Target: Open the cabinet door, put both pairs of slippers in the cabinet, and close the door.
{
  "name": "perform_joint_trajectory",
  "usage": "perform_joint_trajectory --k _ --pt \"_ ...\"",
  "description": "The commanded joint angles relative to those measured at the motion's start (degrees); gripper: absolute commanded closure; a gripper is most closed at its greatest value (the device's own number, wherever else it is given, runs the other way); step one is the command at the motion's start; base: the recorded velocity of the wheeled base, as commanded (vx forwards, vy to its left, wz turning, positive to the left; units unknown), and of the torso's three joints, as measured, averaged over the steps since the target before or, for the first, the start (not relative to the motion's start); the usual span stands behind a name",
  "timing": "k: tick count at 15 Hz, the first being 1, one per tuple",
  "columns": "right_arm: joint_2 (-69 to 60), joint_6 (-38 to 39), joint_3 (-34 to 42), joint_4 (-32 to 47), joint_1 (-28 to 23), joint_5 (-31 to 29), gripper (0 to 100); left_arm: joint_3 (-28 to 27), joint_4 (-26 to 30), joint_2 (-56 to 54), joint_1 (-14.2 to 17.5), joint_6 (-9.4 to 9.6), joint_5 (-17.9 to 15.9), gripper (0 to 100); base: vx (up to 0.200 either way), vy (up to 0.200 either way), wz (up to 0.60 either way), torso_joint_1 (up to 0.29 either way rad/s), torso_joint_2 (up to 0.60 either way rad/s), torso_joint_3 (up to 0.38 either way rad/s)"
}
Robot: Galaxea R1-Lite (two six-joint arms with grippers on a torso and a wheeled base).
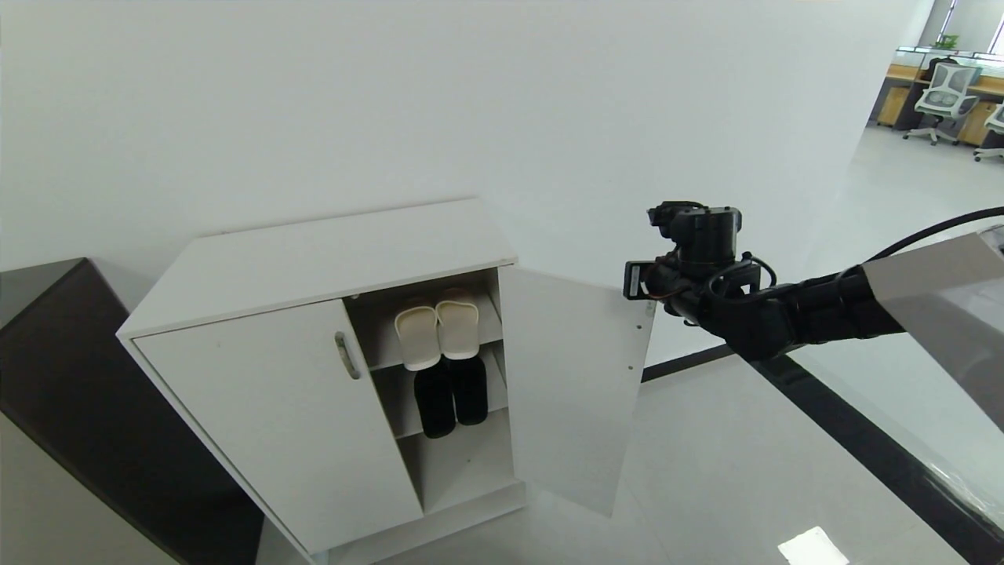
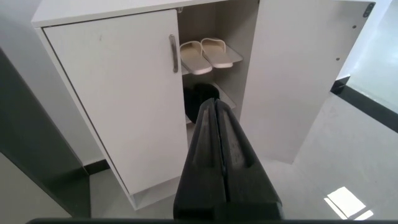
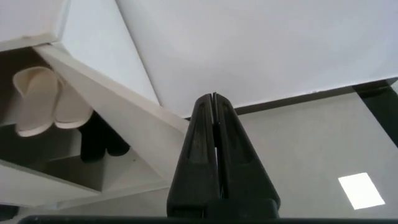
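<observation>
Both pairs are already inside the cabinet (image 1: 314,259): the white slippers (image 1: 436,333) on the upper shelf, the black slippers (image 1: 451,400) on the one below, and both seem to poke a little past the shelf fronts. That leaves the right door (image 1: 576,392), which stands swung wide open. I judge it a light, stiff board on hinges that should swing with little force. Its face looks smooth and hard to pinch, so I would push flat on the outer face near the free edge, where leverage is best. My right end effector (image 1: 637,281) hangs just beside that edge's top corner, clenched on nothing; I cannot tell whether it touches. My left end effector (image 2: 216,102) is clenched too, empty, facing the cabinet front.
</observation>
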Motion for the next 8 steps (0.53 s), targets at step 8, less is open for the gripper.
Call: perform_joint_trajectory --k 8 --pt "4.26 0.01 -1.32 0.10 -0.93 -0.12 100 0.00 0.00 -0.01 -0.02 -0.01 0.00 100 0.000 0.000 0.00 0.000 0.00 0.000"
